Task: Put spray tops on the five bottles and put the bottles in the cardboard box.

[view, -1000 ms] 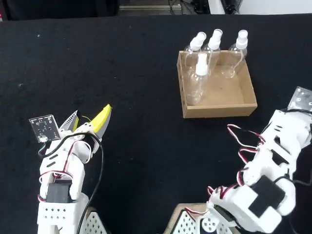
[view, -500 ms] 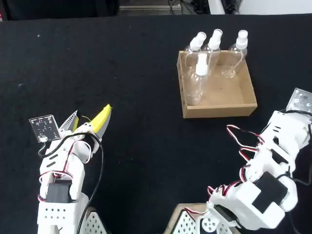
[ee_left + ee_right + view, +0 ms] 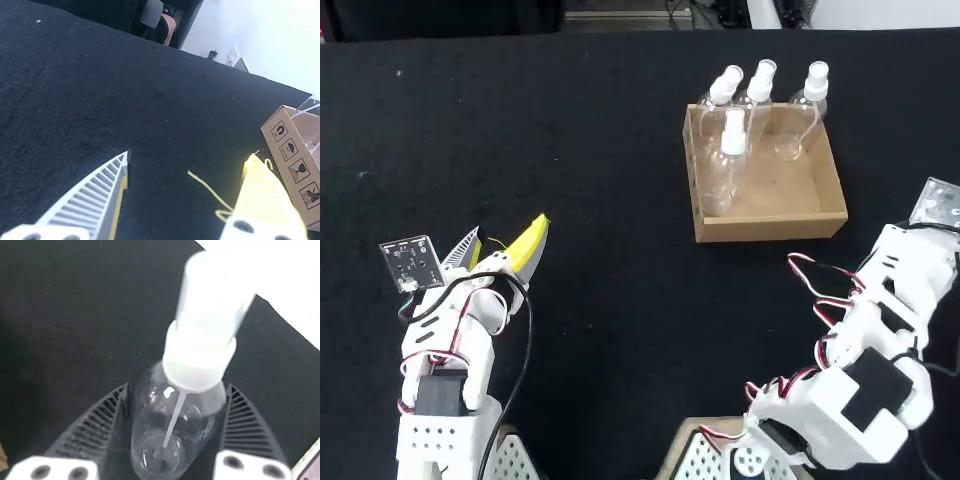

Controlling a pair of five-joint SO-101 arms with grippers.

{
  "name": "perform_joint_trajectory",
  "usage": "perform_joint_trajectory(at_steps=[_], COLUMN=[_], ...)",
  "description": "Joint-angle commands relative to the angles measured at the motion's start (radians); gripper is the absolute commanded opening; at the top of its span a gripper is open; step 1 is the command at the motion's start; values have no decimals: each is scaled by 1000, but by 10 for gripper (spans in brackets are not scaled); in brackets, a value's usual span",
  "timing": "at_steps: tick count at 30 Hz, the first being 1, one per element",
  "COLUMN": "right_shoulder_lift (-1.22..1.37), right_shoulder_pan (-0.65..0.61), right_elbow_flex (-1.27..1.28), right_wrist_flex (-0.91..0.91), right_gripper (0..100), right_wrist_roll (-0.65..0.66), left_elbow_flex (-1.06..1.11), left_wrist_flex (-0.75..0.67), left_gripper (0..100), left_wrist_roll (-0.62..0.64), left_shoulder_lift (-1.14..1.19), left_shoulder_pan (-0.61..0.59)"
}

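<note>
While my right gripper (image 3: 177,386) is closing on a clear bottle (image 3: 172,440), with one ribbed black finger at each side of its body, the bottle's neck points away from my wrist. A white spray top (image 3: 207,320) sits on that neck, and its thin dip tube shows through the clear wall. Black table (image 3: 570,130) lies behind the bottle.

From above, my right arm (image 3: 880,330) is folded at the near right side of the table. It sits nearer than the cardboard box (image 3: 767,228) and apart from it.

That box sits open on the far right part of the table, with four other bottles (image 3: 720,175) in it, each with a white spray top. One stands by the box's left wall, and the other three are lined along its far wall.

My left gripper (image 3: 508,228) is well apart from the box, on the left side of the table. Its grey finger and yellow finger are spread wide over bare black cloth. From my left wrist, a corner of the box shows beyond the yellow finger.
</note>
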Motion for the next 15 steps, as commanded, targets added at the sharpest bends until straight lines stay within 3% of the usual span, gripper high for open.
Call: perform_joint_trajectory(at_steps=[1,5,15], right_shoulder_lift=[-1,-1,-1], right_shoulder_pan=[-12,-12,-2], right_elbow_flex=[-70,-70,-70], right_wrist_flex=[-28,-28,-28], right_gripper=[237,219,12], right_wrist_roll=[2,2,2], left_elbow_flex=[22,22,22], left_wrist_flex=[3,3,3], left_gripper=[343,343,343], left_wrist_roll=[2,2,2], left_shoulder_lift=[-8,-8,-8], left_shoulder_pan=[-8,-8,-8])
